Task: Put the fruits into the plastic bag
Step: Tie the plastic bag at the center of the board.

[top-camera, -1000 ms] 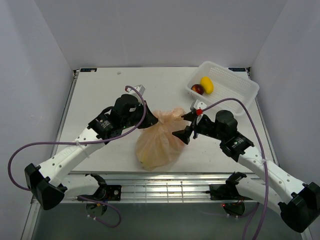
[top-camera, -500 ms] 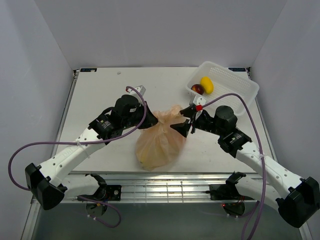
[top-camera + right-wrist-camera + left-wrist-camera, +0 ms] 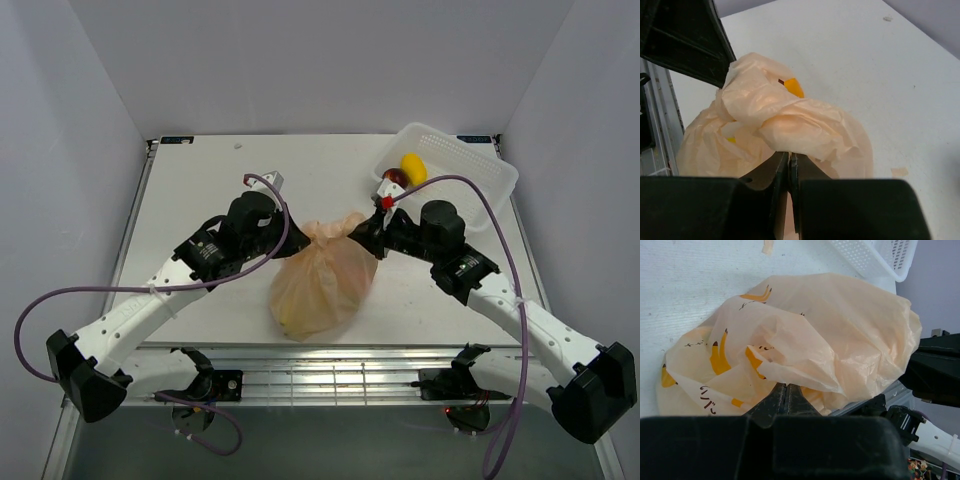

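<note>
Two grippers pinching the bag top

Peach plastic bag sits on the white table near the front edge, between the two arms, with its top bunched up. At the bag's upper left, the left gripper is clenched on a fold of film. The left wrist view shows film nipped between the closed tips. At the upper right, the right gripper is likewise clamped on a fold, with film caught at the tips in the right wrist view. In the back right corner, the white basket holds a yellow fruit and a dark-red fruit, touching. A yellowish patch shows low in the bag; cannot tell whether fruit or print.
</note>
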